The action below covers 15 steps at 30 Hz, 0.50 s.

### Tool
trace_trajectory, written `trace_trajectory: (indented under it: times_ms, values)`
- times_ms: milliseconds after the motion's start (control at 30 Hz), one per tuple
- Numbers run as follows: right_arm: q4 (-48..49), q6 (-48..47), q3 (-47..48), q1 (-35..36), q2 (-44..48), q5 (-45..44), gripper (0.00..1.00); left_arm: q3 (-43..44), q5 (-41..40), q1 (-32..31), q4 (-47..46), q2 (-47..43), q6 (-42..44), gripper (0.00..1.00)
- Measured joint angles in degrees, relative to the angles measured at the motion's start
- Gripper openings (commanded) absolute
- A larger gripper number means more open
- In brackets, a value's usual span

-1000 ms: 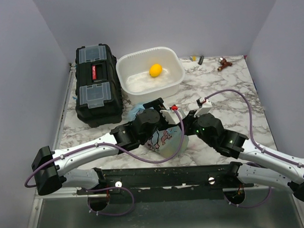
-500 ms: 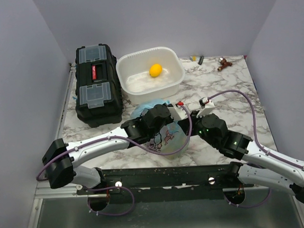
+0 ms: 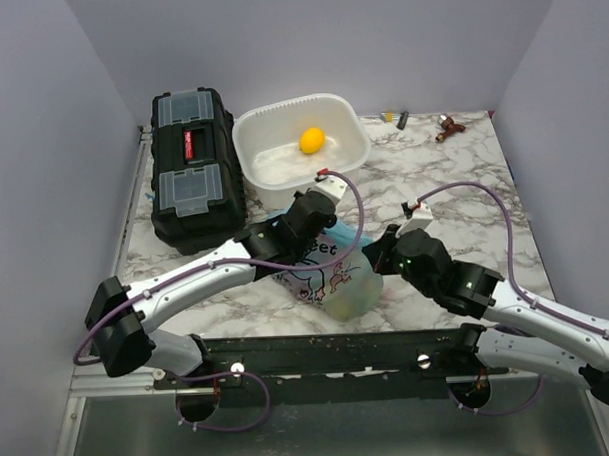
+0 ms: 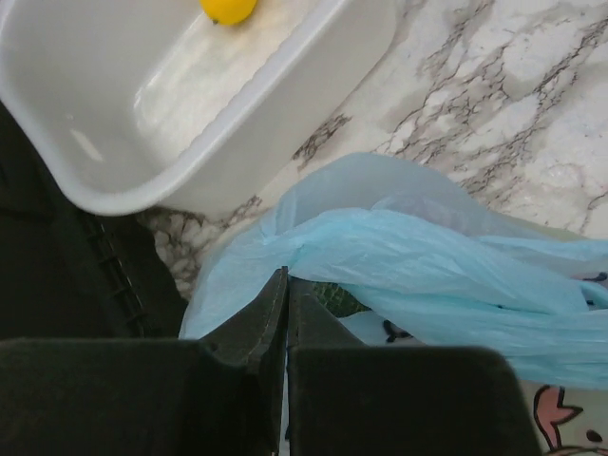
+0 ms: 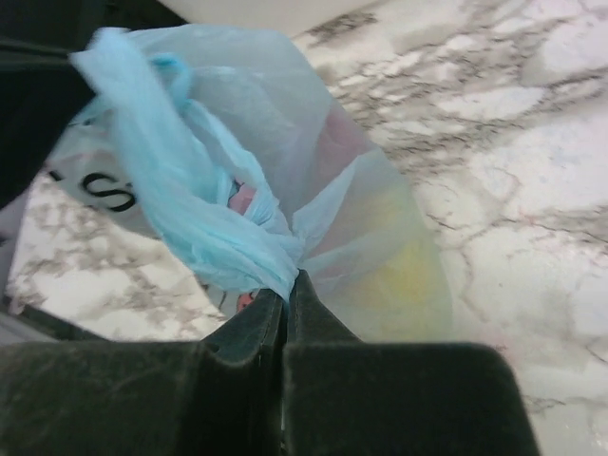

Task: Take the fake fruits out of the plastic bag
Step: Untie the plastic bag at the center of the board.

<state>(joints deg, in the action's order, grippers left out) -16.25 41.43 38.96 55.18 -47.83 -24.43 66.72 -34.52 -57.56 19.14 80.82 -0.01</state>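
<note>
plastic bag (image 3: 338,279) pinched by left gripper (image 4: 286,285), right gripper (image 5: 287,290) (opposite ends)

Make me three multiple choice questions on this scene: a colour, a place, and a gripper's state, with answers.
1. What colour is the plastic bag? A red B light blue C green
2. Where is the lemon? A in the white tub B inside the bag C under the bag
3. How is the right gripper? A wide open B out of view C shut on the bag
Answers: 1 B, pale blue film shows in both wrist views. 2 A, it lies on the tub's floor. 3 C, its jaws pinch bunched film.
</note>
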Motion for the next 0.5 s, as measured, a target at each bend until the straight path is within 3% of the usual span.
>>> trace_trajectory:
  times_ms: [267, 500]
  values:
    - [-10.6, 5.6, 4.5, 0.0, -9.5, -3.9, 0.01, -10.0, 3.9, 4.1, 4.9, -14.2, -23.3, 0.00]
    - [-12.7, 3.3, 4.9, 0.0, -8.5, -3.7, 0.06, -16.6, 9.7, 5.3, 4.0, -23.0, -36.2, 0.00]
